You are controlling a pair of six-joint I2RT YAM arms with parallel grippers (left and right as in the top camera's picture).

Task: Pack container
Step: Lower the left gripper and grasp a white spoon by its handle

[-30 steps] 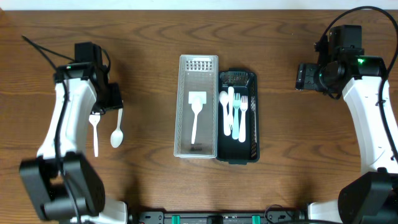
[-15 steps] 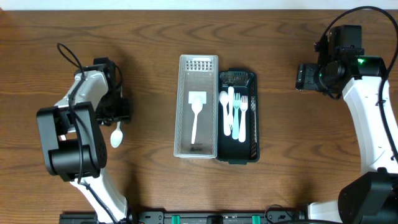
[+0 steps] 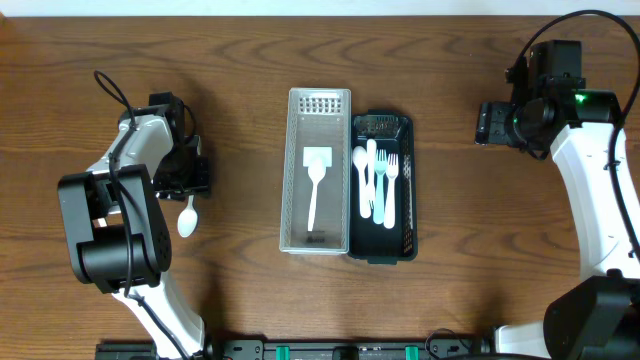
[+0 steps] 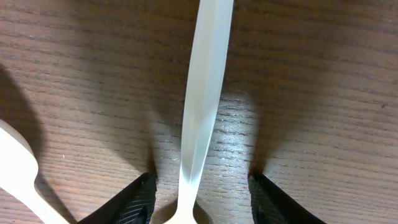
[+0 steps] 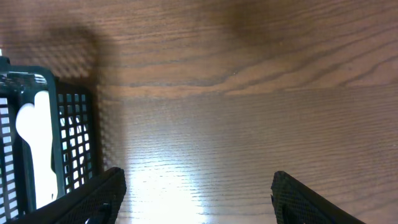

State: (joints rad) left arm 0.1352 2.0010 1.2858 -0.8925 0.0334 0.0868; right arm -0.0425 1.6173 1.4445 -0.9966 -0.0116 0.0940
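Note:
My left gripper [image 4: 202,208] is open and low over the table, its two fingers either side of a white plastic utensil handle [image 4: 204,93]. A second white utensil [image 4: 18,168] lies at its lower left. In the overhead view the left gripper [image 3: 188,176] sits at the top end of a white spoon [image 3: 187,219]. The clear tray [image 3: 292,170] holds a white spoon [image 3: 316,185]. The black basket [image 3: 410,190] beside it holds several white and pale blue utensils [image 3: 378,185]. My right gripper [image 5: 199,199] is open and empty, right of the basket [image 5: 74,130].
The two containers stand side by side in the middle of the brown wooden table. My left arm [image 3: 130,160] covers the table left of the spoon. My right arm [image 3: 590,150] stands at the right edge.
The left arm has swung round and come down over the two utensils on the left. The left-hand utensil is now hidden under the arm. The right arm has not moved.

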